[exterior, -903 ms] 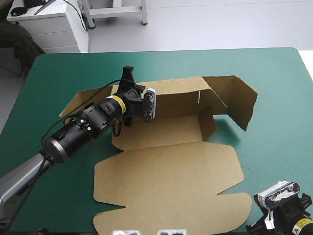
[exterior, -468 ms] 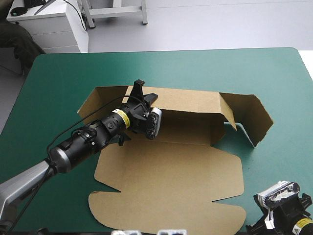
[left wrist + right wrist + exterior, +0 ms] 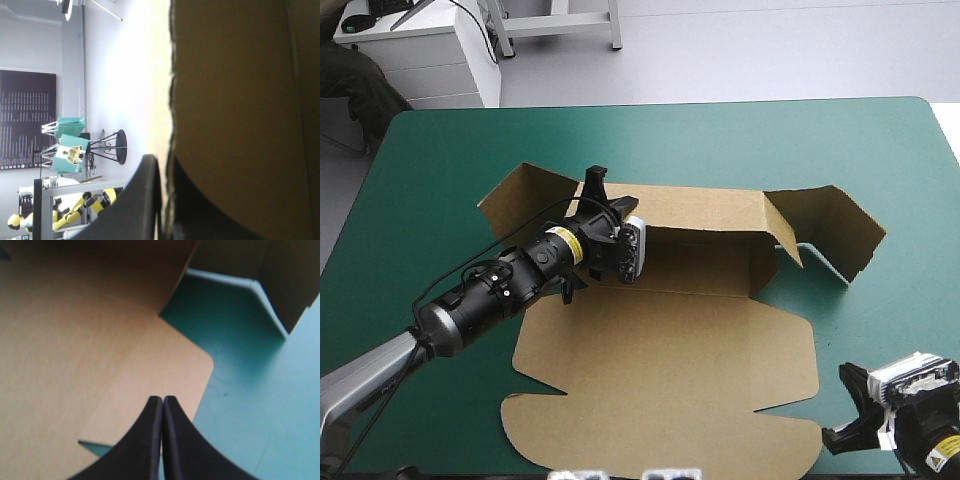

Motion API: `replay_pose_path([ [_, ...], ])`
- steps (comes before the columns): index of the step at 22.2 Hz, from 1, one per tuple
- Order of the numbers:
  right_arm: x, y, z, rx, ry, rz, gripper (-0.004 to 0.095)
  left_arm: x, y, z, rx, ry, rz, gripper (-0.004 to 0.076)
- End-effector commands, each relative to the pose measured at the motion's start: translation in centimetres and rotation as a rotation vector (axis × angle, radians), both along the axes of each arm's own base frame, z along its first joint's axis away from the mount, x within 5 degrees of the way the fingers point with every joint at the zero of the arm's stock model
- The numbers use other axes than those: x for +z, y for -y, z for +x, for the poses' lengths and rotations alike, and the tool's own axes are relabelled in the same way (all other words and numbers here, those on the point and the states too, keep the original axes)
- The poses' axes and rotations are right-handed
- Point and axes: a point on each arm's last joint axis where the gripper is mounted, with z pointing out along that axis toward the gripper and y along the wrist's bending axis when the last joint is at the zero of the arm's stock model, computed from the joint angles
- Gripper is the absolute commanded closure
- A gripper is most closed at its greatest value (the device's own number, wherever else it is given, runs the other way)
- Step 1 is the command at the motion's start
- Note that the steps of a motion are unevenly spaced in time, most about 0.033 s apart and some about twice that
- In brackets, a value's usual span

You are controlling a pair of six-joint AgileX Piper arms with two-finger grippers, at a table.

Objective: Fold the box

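The brown box (image 3: 670, 360) lies in the middle of the counter (image 3: 440, 150), which has a teal-green cover. Its big front part lies flat on the side near the robot. The far wall (image 3: 705, 212) stands up, and a flap sticks out at each end: the left flap (image 3: 520, 200) and the right flap (image 3: 840, 228). The left gripper (image 3: 597, 182) reaches over the flat part to the far wall, near its left end. In the left wrist view its two black fingers (image 3: 142, 200) pinch the top edge of the board, one on each side. This hold seems to be there so the wall stands up and does not drop flat, since a wall must stand before the flaps can turn in. The right flap is tipped up, off the cover. The right gripper (image 3: 162, 405) is low at the near right corner of the counter, by the box's near right corner. Its fingers are pressed together with nothing between them. It is starting to rise from there, and it is well placed to go for the right flap.
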Motion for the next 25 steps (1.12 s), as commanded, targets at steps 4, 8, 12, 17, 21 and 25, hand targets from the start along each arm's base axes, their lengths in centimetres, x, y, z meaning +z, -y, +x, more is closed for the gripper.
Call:
replay_pose_path([
  [4, 4.1, -0.6, 3.0, -0.028, 0.078, 0.068, 0.0927, 2.6, -0.4, -0.9, 0.008, 0.038, -0.091, 0.0731],
  [8, 7.8, -1.7, 8.7, -0.036, 0.026, 0.054, 0.0926, 2.7, -1.0, -1.2, 0.037, 0.008, -0.061, 0.0731],
  [12, 11.4, -3.2, 15.8, -0.033, -0.028, 0.039, 0.0926, 2.3, -1.2, -1.1, 0.066, -0.037, -0.044, 0.0731],
  [17, 14.0, -4.9, 24.0, -0.029, -0.089, 0.007, 0.0926, 2.3, -1.2, -1.1, 0.061, -0.025, -0.032, 0.0731],
  [21, 13.0, -6.5, 32.0, -0.057, -0.312, -0.019, 0.0926, 2.2, -1.3, -1.1, 0.069, -0.036, -0.02, 0.0731],
  [25, 11.7, -7.8, 36.2, -0.066, -0.441, 0.03, 0.0926, 2.0, -1.5, -1.1, 0.082, -0.052, -0.004, 0.0731],
])
